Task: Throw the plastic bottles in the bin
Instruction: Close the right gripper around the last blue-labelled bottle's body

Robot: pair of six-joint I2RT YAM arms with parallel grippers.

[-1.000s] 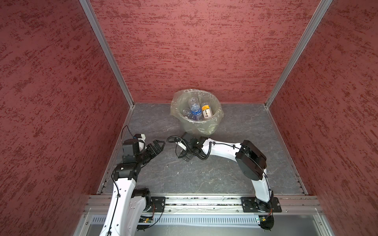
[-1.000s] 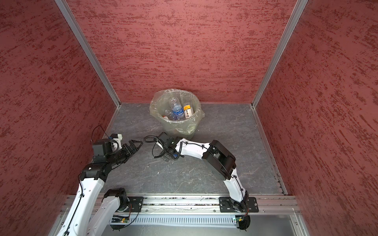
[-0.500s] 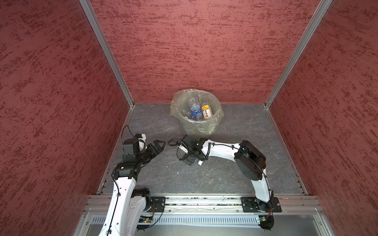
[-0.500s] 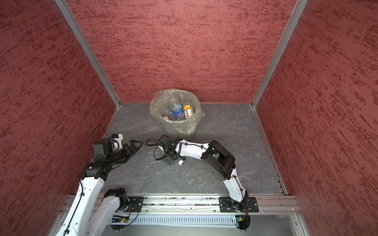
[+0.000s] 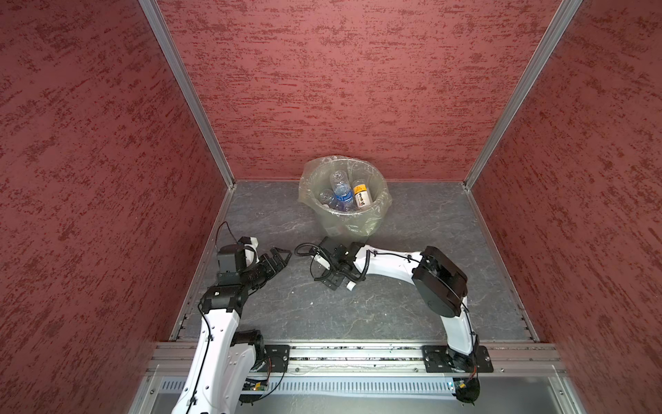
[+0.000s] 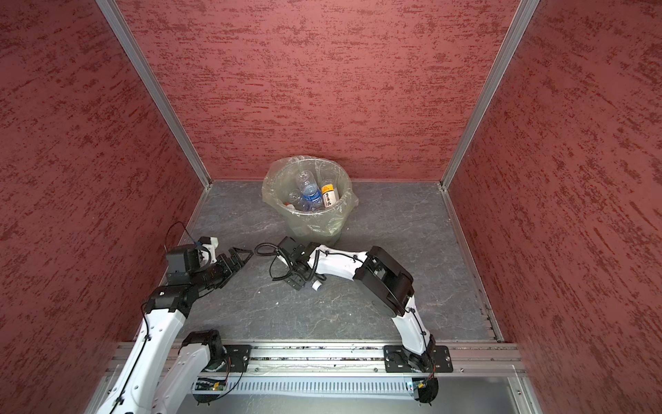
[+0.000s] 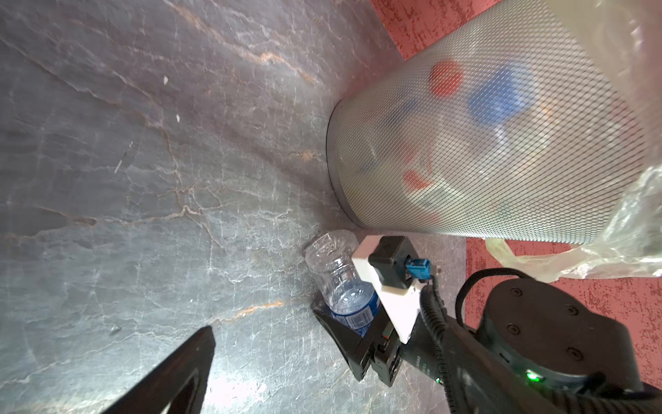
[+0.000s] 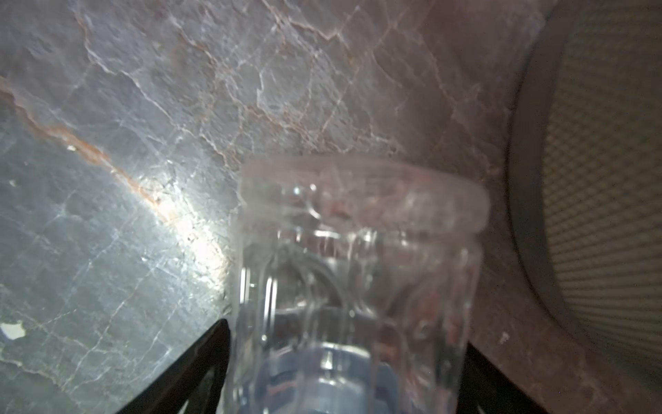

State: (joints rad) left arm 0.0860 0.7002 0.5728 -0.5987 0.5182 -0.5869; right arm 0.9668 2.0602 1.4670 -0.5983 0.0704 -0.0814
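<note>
My right hand [image 8: 346,333] lies low over the grey, veined stone-look worktop [image 5: 412,301]. It is just in front of the round grey-green mesh-walled bin [image 5: 345,225], which has a translucent liner bag folded over its rim.

Between the hand's two black fingers [image 8: 215,358] lies a small clear plastic bottle with a blue label [image 7: 336,272]. It is on its side, with its base near the foot of the bin. The fingers stand close against either side of the bottle, but I cannot tell whether they pinch it. In both top views my wrist hides most of the bottle, and only its white cap [image 5: 350,286] shows beside the hand.

My left hand [image 5: 284,258] hangs to the left, well apart from that bottle, with its fingers spread wide.

Inside the bin lie more bottles. Among them are a clear bottle with a blue band [image 5: 342,196] and a bottle with a yellow-and-white label [image 5: 361,195], touching side by side.
</note>
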